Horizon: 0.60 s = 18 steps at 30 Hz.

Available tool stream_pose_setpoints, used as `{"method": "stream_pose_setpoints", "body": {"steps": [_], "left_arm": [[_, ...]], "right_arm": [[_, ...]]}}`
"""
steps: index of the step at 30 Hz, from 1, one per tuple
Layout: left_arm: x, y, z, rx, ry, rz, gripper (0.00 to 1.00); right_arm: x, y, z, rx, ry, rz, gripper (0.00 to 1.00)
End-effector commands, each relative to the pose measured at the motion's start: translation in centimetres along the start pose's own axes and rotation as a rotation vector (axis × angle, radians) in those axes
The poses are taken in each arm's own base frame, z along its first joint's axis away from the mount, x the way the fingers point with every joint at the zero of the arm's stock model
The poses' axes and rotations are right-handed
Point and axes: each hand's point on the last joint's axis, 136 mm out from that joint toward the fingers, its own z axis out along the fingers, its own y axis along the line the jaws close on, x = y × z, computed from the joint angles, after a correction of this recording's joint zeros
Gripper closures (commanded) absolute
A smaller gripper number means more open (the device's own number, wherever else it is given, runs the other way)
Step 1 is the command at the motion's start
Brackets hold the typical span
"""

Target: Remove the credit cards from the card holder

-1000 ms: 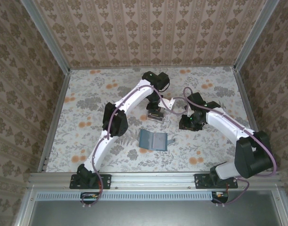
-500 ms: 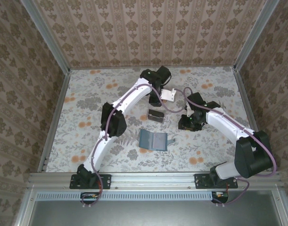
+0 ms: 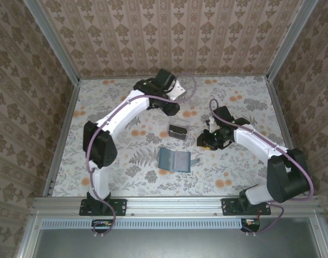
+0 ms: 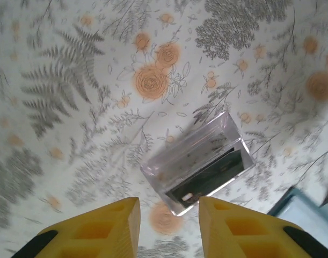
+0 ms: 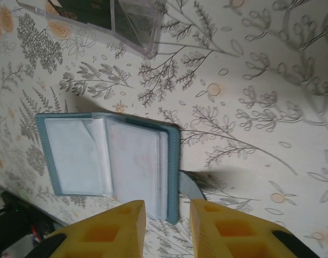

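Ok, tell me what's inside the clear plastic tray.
The clear plastic tray holds a dark card along one wall. Glare on the plastic hides whether anything else lies with it.

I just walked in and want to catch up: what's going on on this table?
Two robot arms are emptying a small teal-blue folding card holder, which lies open on the floral table. A dark grey card sits in the clear plastic tray beyond it. The left gripper hovers open and empty near the tray. The right gripper, also open, hangs beside the card holder.
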Motion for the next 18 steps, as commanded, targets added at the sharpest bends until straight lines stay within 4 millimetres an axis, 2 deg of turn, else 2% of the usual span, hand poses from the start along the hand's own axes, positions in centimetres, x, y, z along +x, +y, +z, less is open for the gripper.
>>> {"method": "stream_pose_setpoints", "body": {"steps": [1, 4, 9, 15, 18], "left_arm": [[0.0, 0.4, -0.7, 0.109, -0.122, -0.408, 0.66], [1.3, 0.0, -1.2, 0.132, -0.132, -0.515, 0.67], [3.1, -1.7, -0.5, 0.205, -0.092, -0.640, 0.73], [4.8, -4.3, 0.3, 0.218, -0.067, -0.681, 0.73], [6.2, -5.5, 1.2, 0.222, -0.030, -0.729, 0.73]], "right_arm": [[1.3, 0.7, 1.6, -0.062, 0.064, 0.032, 0.71], [2.0, 0.5, 2.4, -0.062, 0.085, 0.040, 0.71], [3.2, 0.7, 4.1, -0.072, 0.143, 0.036, 0.71], [4.3, 0.0, 5.6, -0.052, 0.181, 0.040, 0.71], [4.6, -1.1, 6.2, -0.011, 0.191, 0.049, 0.71]]}}
